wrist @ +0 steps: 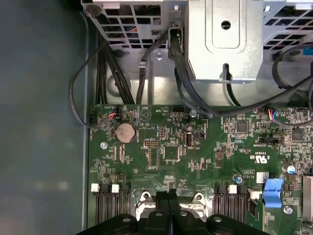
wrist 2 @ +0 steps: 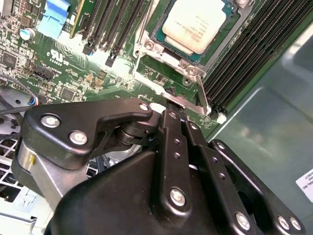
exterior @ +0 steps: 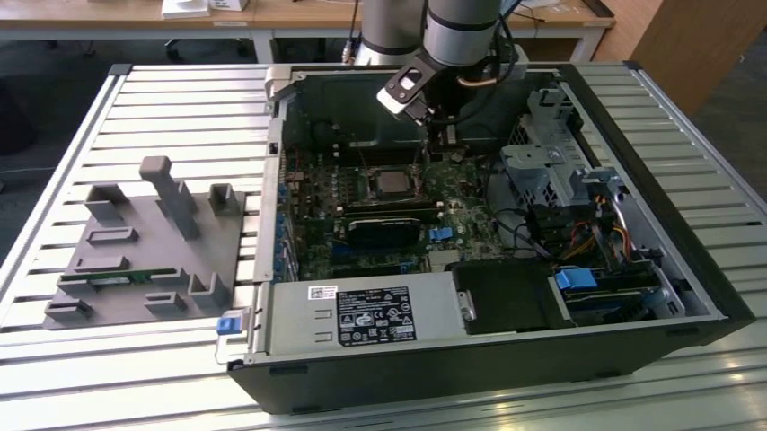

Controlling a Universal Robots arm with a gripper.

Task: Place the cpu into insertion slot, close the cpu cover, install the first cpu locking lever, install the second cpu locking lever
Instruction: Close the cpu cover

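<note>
Memory slots (wrist 2: 244,54) and cables (wrist: 115,81) are noted nearby. Gripper (wrist 2: 171,106), pressed together, is set beside cover (wrist 2: 168,58), by which pale-topped cpu (wrist 2: 195,24) is framed.

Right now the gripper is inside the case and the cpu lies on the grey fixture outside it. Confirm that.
Not quite. The cpu sits in the slot on the green board inside the case, as the second wrist view shows. The gripper is inside the case, as stated.
</note>
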